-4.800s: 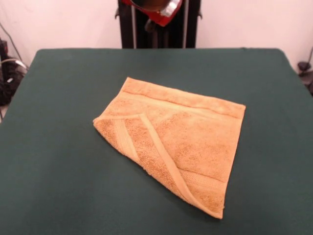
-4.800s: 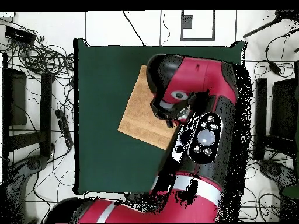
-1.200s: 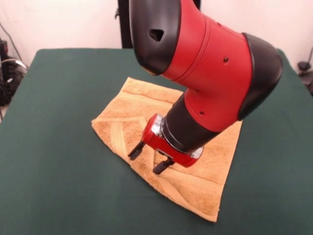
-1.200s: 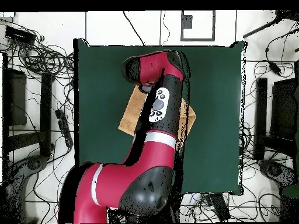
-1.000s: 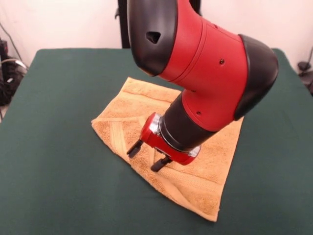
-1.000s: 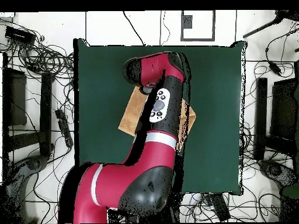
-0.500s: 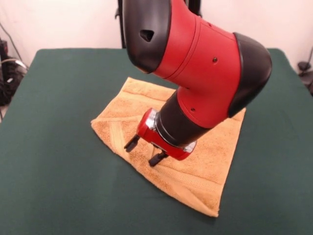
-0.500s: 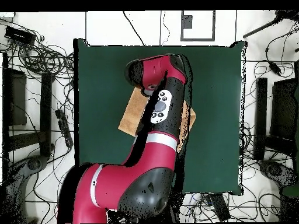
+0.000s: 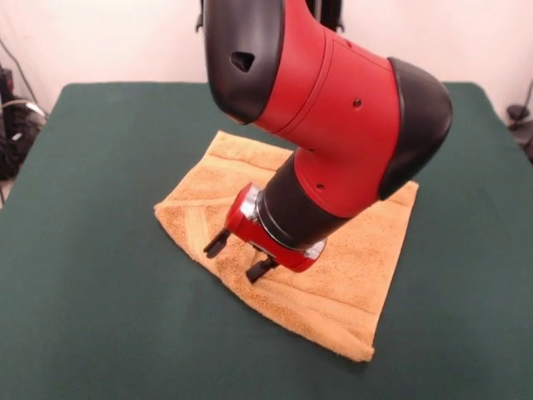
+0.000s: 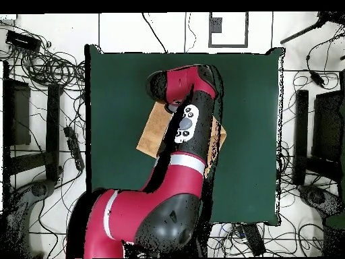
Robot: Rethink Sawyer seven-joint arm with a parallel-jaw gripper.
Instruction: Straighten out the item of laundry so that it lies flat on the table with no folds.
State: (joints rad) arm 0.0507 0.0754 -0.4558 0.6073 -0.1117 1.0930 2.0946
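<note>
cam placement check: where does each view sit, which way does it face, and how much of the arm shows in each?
Front view: sits across the table, facing the robot, angled down at the towel; shows the red and black arm coming down from the top and the open gripper over the towel's folded flap.
Overhead view: above the table, looking straight down, robot base at the bottom; shows the whole arm covering most of the towel; gripper hidden.
Shared: the arm, towel and green table, turned half round between views.
</note>
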